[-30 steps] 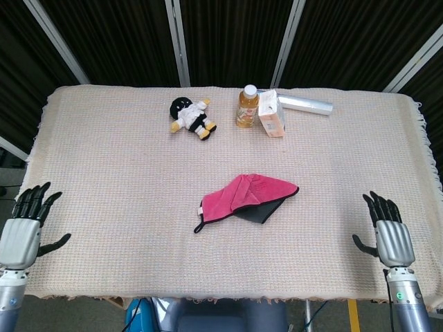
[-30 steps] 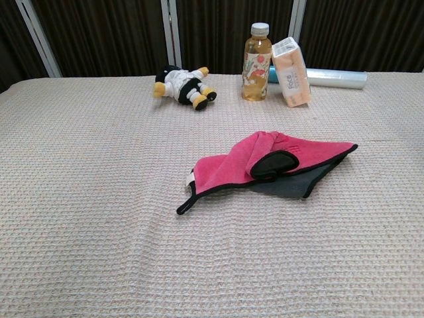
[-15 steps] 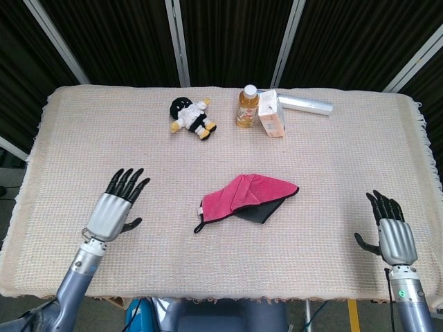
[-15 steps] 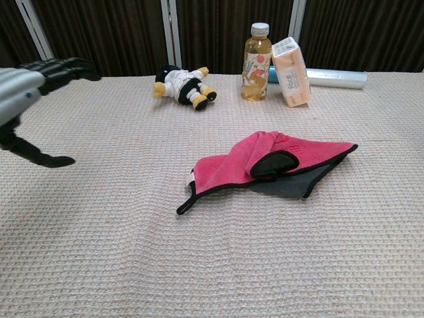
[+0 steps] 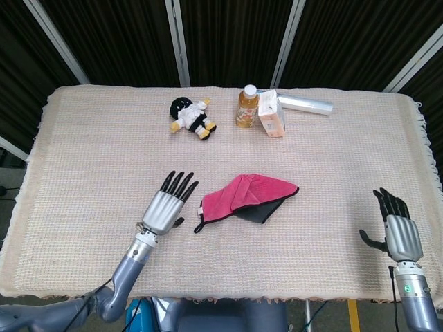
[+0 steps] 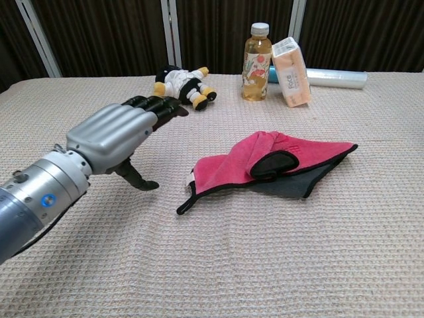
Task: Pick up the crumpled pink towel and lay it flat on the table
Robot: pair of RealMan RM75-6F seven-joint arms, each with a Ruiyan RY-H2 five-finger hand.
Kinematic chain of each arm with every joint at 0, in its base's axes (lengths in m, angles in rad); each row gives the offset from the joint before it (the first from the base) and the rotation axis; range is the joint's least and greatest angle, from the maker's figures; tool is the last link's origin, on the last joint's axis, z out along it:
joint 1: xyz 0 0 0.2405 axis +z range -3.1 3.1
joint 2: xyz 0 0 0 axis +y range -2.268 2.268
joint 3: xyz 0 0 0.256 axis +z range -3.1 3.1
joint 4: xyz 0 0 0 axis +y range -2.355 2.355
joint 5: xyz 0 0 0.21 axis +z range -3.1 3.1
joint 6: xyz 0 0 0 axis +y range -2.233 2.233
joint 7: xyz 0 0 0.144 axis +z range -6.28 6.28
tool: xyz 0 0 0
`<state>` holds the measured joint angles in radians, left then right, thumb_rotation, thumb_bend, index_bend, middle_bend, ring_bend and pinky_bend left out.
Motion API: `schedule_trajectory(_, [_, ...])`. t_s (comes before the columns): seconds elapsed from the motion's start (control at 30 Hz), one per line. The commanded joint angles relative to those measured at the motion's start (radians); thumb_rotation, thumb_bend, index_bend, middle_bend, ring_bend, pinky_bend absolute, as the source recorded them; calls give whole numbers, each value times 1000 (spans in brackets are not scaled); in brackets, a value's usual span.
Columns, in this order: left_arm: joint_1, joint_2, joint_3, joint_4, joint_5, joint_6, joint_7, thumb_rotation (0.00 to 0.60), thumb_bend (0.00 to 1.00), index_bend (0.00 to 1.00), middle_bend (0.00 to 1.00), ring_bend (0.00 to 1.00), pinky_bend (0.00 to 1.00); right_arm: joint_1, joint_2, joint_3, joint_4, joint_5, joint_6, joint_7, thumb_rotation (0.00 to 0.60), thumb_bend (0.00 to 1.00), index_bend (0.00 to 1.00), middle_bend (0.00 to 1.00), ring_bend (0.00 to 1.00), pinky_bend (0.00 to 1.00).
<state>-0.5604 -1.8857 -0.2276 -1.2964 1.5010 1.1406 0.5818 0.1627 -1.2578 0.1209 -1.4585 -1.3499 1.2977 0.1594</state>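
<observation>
The left robot hand (image 5: 165, 205) hovers released, fingers stretched forward, just beside the crumpled pink towel (image 5: 242, 196); the right robot hand (image 5: 397, 232) points forward, fingers apart, empty.

Little here carries writing I can read. On the peach tissue pack (image 6: 292, 71) beside the bottle (image 6: 256, 63), the side print looks like "Face", though it is small and tilted. The bottle's label (image 6: 254, 68) has a colourful picture, but its words are too small to read.
</observation>
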Motion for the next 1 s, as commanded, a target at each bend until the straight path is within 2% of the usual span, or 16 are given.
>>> schedule_trajectory(0.03, [-45,-68,-7,78,-19,-27,26,600,115,88,10,0,0,2,1,4,7,9,-9,12,600,275,0,0,0,0])
schedule_trajectory(0.3, [-106,-157,-5,184,-14,-42,8,600,122,89,9,0,0,6,1,13,23,27,-23,31,600,275,0,0,0,0])
schedule_trajectory(0.5, [-131,-196,10,250,9,-27,-23,600,207,103,18,0,0,5,2,11,21,24,-24,37,600,274,0,0,0,0])
schedule_trajectory(0.7, [-144,-227,43,329,90,69,-173,600,288,144,42,0,0,5,6,8,12,21,-26,37,600,275,0,0,0,0])
schedule_trajectory(1.0, [-143,-228,76,419,154,183,-308,600,313,165,56,0,0,2,10,3,-2,15,-20,33,600,275,0,0,0,0])
